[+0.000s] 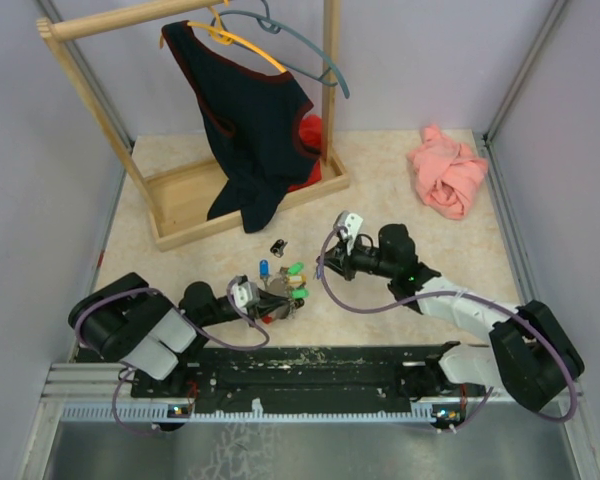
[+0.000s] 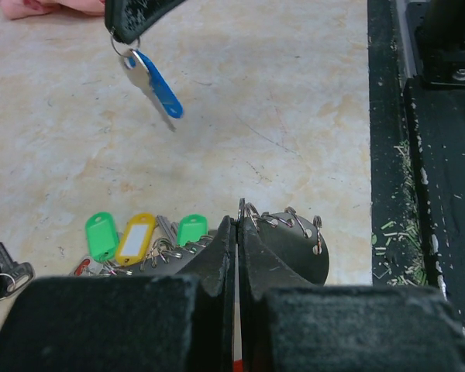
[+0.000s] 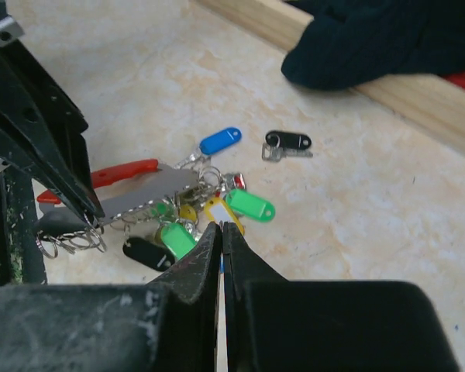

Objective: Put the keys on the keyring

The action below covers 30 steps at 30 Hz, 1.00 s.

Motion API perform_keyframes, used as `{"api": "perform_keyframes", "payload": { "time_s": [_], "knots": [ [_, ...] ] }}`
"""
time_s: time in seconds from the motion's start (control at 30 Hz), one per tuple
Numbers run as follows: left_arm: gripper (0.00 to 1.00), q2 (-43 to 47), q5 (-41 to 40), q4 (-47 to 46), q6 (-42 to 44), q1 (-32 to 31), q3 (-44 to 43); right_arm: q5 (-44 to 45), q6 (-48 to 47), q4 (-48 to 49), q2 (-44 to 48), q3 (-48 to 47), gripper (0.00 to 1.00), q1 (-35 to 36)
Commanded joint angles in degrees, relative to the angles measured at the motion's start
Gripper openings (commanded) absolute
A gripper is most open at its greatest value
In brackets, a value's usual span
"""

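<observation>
Silvery metal blade with a blue plastic head: one blue key [image 2: 151, 81]. It hangs in the air by its small wire loop from the tip of the right gripper [image 3: 222, 229], whose fingers are pressed together on that loop.
- Handling, as I judge it: very light and stiff, with a slick blade.
- It is free to swing and twist on the loop, so slow travel would suit it.
- The plastic head looks the surer place to pinch if the loop has to be aimed.

Dark grey plate edged with small wire rings: one keyring [image 2: 291, 244].
- It is nipped between the closed fingers of the left gripper [image 2: 237, 225].
- The rings stand just past the fingertips and to their right.
- Handling, as I judge it: the plate is rigid and light, while the rings are springy and fiddly.
- Hold the plate's flat body, as now, and leave the rings clear.

Bunch of keys with a green tag [image 2: 101, 235] and a yellow tag [image 2: 136, 239], among others.
- It hangs from the plate's rings, low and to the left of the left gripper's tips, close to the plate.
- I cannot tell whether every one is already hooked on.

One loose key lies flat on the table ahead of the right gripper, beyond the bunch. It is a black-tagged key [image 3: 288, 141]. It is thin against the table, so it is best picked up by its tag.
</observation>
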<state>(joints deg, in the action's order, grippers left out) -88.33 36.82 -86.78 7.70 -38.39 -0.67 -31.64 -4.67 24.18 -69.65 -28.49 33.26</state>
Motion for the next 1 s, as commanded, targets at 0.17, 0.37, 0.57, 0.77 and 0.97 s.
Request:
{"api": "perform_keyframes", "payload": {
  "time_s": [0.17,0.37,0.57,0.77,0.97],
  "knots": [
    [0.01,1.7,7.9,-15.3,2.7,2.9,0.0,-10.1,-14.7,8.4,3.5,3.4,0.0,3.5],
    [0.01,6.2,7.4,-6.4,7.3,3.0,-1.1,-7.8,-16.3,15.7,4.1,6.5,0.0,4.2],
    [0.01,7.7,8.7,0.7,10.1,3.0,-2.7,-12.4,-18.9,17.7,3.0,7.1,0.0,5.7],
    [0.01,8.9,7.4,5.4,12.6,2.9,-3.2,-14.6,-22.1,11.3,1.3,4.8,0.0,6.0],
    [0.01,6.3,10.3,13.2,13.1,2.1,-6.8,-13.2,-21.4,12.5,1.4,7.0,0.0,7.2]
  ]
}}
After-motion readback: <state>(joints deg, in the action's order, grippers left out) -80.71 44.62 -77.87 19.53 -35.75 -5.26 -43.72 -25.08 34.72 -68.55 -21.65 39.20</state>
